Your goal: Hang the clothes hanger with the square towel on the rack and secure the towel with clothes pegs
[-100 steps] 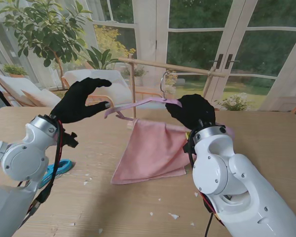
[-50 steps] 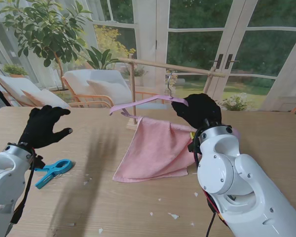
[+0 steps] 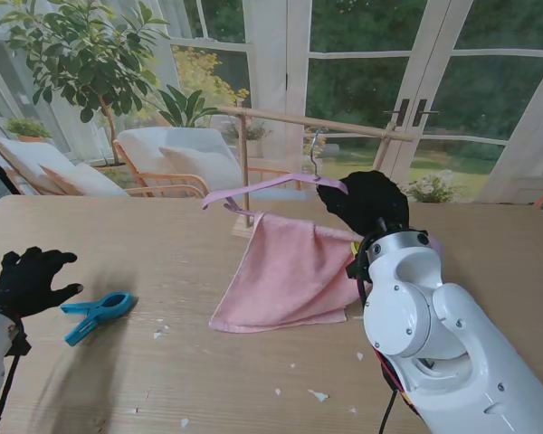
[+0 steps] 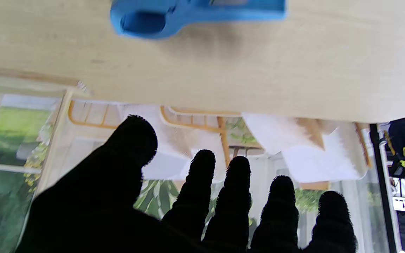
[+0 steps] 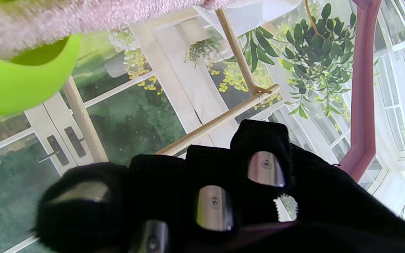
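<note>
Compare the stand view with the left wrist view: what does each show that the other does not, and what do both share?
Only the stand view shows the pink towel draped on the hanger, the wooden rack, and the right hand closed on the hanger. Only the left wrist view shows the left hand's spread fingers from close up. Both share the blue peg on the wooden table, and the open left hand.

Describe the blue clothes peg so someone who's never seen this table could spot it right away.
Start at the wooden table and go to its left side, away from the pink towel. Just right of the open left hand lies the blue clothes peg, flat on the wood. It's the only bright blue thing there.
</note>
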`<state>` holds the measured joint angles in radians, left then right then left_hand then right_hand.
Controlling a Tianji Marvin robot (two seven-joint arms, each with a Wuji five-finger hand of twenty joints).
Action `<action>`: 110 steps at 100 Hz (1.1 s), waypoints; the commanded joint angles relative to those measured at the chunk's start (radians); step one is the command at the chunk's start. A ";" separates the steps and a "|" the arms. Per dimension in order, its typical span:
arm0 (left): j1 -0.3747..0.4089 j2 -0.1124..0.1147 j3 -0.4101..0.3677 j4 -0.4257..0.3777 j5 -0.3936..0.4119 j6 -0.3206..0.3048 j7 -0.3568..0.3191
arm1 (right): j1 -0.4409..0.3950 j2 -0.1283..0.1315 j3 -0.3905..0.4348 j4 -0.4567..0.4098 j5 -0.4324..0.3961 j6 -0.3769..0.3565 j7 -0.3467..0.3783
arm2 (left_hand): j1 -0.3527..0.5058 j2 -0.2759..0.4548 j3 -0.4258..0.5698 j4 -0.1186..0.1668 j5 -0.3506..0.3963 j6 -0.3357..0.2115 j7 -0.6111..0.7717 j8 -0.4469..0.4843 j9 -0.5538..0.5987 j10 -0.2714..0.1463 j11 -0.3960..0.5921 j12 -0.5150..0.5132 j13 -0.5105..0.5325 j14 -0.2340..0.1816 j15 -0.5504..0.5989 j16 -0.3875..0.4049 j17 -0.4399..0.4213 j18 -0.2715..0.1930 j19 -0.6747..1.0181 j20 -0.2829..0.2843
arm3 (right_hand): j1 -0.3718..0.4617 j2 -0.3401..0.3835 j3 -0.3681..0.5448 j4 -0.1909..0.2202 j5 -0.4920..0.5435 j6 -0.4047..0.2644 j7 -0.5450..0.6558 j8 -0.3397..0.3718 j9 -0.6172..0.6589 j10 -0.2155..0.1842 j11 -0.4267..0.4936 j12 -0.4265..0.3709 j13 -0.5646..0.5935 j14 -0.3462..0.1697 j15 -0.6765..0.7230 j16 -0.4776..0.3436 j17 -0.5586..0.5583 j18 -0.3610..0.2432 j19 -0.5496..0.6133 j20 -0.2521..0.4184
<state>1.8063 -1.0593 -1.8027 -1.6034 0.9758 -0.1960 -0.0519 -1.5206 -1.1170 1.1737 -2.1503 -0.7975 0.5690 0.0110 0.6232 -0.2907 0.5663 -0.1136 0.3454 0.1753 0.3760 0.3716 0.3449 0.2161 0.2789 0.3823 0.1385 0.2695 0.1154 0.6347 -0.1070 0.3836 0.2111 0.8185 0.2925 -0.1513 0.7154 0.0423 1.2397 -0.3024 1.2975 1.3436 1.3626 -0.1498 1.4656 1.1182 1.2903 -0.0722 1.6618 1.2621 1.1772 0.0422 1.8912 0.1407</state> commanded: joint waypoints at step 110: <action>-0.025 0.044 0.064 0.188 0.007 -0.019 -0.167 | 0.018 -0.004 -0.026 0.000 -0.018 0.005 0.026 | -0.209 -0.178 0.170 -0.030 -0.214 -0.005 -0.374 -0.077 -0.221 -0.153 -0.199 0.035 -0.110 -0.163 -0.060 -0.235 0.003 -0.126 -0.062 -0.174 | 0.015 0.058 0.027 0.075 0.054 -0.009 0.023 0.028 0.081 0.063 0.076 -0.005 0.023 -0.042 0.186 0.059 0.071 -0.090 0.203 1.148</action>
<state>1.7784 -1.0181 -1.7401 -1.4173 0.9838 -0.2296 -0.1936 -1.5017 -1.1151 1.1481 -2.1452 -0.8147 0.5726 0.0251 0.4503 -0.4457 0.7179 -0.1072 0.1625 0.1439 0.0003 0.2643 0.1453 0.0859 0.0546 0.3874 0.0686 0.1217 0.0593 0.3935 -0.0945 0.2662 0.1610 0.6493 0.2927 -0.1514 0.7154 0.0423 1.2399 -0.3023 1.2975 1.3436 1.3627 -0.1496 1.4663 1.1178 1.2904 -0.0722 1.6629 1.2622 1.1776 0.0422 1.8921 0.1407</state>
